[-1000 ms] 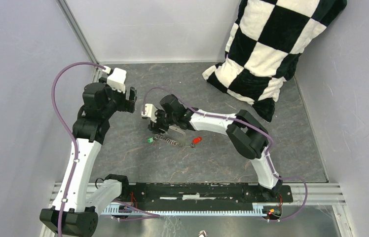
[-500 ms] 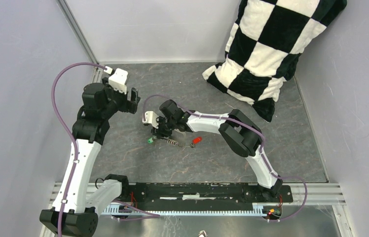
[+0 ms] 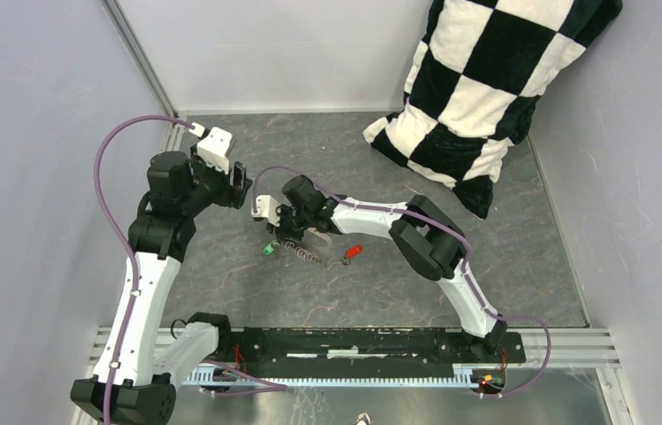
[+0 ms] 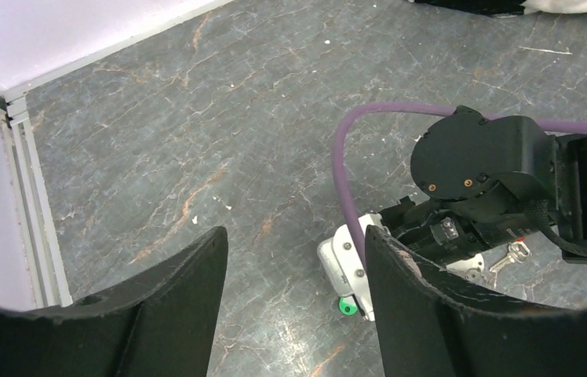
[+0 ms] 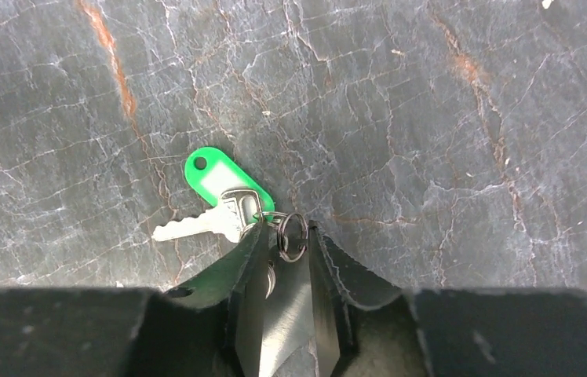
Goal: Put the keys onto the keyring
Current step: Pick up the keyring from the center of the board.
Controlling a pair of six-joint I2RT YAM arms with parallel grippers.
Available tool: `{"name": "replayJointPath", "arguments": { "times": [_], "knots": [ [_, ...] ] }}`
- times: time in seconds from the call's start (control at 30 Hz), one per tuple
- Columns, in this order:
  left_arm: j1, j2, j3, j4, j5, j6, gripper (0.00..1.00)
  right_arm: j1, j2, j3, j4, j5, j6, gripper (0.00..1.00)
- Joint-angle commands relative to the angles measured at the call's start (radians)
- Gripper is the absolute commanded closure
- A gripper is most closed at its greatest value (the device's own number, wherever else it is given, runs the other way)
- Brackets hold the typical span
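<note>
Fingers (image 5: 247, 259) of the right gripper (image 5: 284, 232) are drawn close together and are still closing around the keyring (image 5: 284, 314), not yet clamping it, as I see it in the right wrist view. A small round ring (image 5: 293, 237) pokes out just past the fingertips. Touching the left finger lies the green key (image 5: 210, 177), its silver blade pointing left on the table (image 5: 471, 118), a dark grey surface veined like stone. I cannot tell whether this key is threaded onto the small ring.

From the overhead camera, the right arm reaches in to the middle of the table. The green key sits at the left end of a short chain (image 3: 305, 255), and the red key (image 3: 353, 251) lies at its right end, near the gripper but apart from it.

My left gripper (image 4: 294, 236) hangs above the table, left of and farther than the right one, its fingers spread wide with nothing between them.

A black-and-white checked cushion (image 3: 487, 80) leans in the far right corner.
</note>
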Motion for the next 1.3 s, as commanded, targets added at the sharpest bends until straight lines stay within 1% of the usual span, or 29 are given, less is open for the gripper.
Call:
{"name": "replayJointPath", "arguments": {
  "times": [0.0, 0.03, 0.13, 0.23, 0.3, 0.33, 0.37, 0.47, 0.6, 0.67, 0.73, 0.8, 0.9, 1.0, 1.07, 1.17, 1.27],
  "knots": [
    [0.002, -0.013, 0.044, -0.023, 0.035, 0.001, 0.30, 0.002, 0.026, 0.037, 0.005, 0.013, 0.009, 0.63],
    [0.003, -0.013, 0.046, -0.025, 0.037, 0.003, 0.30, 0.002, 0.026, 0.036, 0.011, 0.019, 0.013, 0.62],
    [0.003, -0.015, 0.052, -0.031, 0.044, 0.004, 0.32, 0.002, 0.034, 0.042, 0.017, 0.019, 0.016, 0.66],
    [0.002, -0.017, 0.060, -0.040, 0.051, 0.006, 0.33, 0.003, 0.050, 0.062, 0.012, 0.015, 0.023, 0.75],
    [0.002, -0.017, 0.062, -0.046, 0.050, 0.014, 0.34, 0.002, 0.054, 0.068, 0.012, 0.007, 0.024, 0.85],
    [0.002, -0.018, 0.062, -0.049, 0.051, 0.018, 0.34, 0.000, 0.052, 0.066, 0.014, 0.002, 0.024, 0.93],
    [0.002, -0.018, 0.062, -0.052, 0.050, 0.022, 0.34, -0.001, 0.042, 0.057, 0.023, -0.004, 0.025, 0.99],
    [0.003, -0.018, 0.051, -0.052, 0.048, 0.031, 0.35, -0.020, -0.025, -0.011, 0.098, -0.050, 0.052, 0.99],
    [0.003, -0.017, 0.023, -0.049, 0.043, 0.034, 0.35, -0.048, -0.198, -0.195, 0.292, -0.116, 0.128, 0.99],
    [0.003, -0.014, 0.013, -0.066, 0.079, 0.055, 0.34, -0.060, -0.294, -0.294, 0.380, -0.150, 0.166, 0.99],
    [0.002, -0.013, 0.009, -0.114, 0.165, 0.116, 0.30, -0.064, -0.384, -0.388, 0.450, -0.178, 0.196, 0.99],
    [0.003, -0.011, 0.005, -0.194, 0.274, 0.202, 0.25, -0.065, -0.472, -0.478, 0.511, -0.197, 0.231, 0.99],
    [0.002, -0.019, -0.001, -0.329, 0.429, 0.354, 0.23, -0.066, -0.575, -0.568, 0.574, -0.225, 0.280, 0.99],
    [0.000, -0.049, 0.001, -0.350, 0.513, 0.445, 0.20, -0.065, -0.683, -0.642, 0.635, -0.240, 0.338, 0.99],
    [-0.003, -0.065, 0.025, -0.376, 0.584, 0.508, 0.18, -0.065, -0.738, -0.666, 0.660, -0.259, 0.370, 0.99],
    [-0.009, -0.072, 0.087, -0.465, 0.691, 0.619, 0.17, -0.065, -0.817, -0.681, 0.680, -0.299, 0.409, 0.99],
    [-0.016, -0.080, 0.144, -0.557, 0.755, 0.695, 0.15, -0.065, -0.894, -0.691, 0.679, -0.319, 0.430, 0.99]
  ]
}}
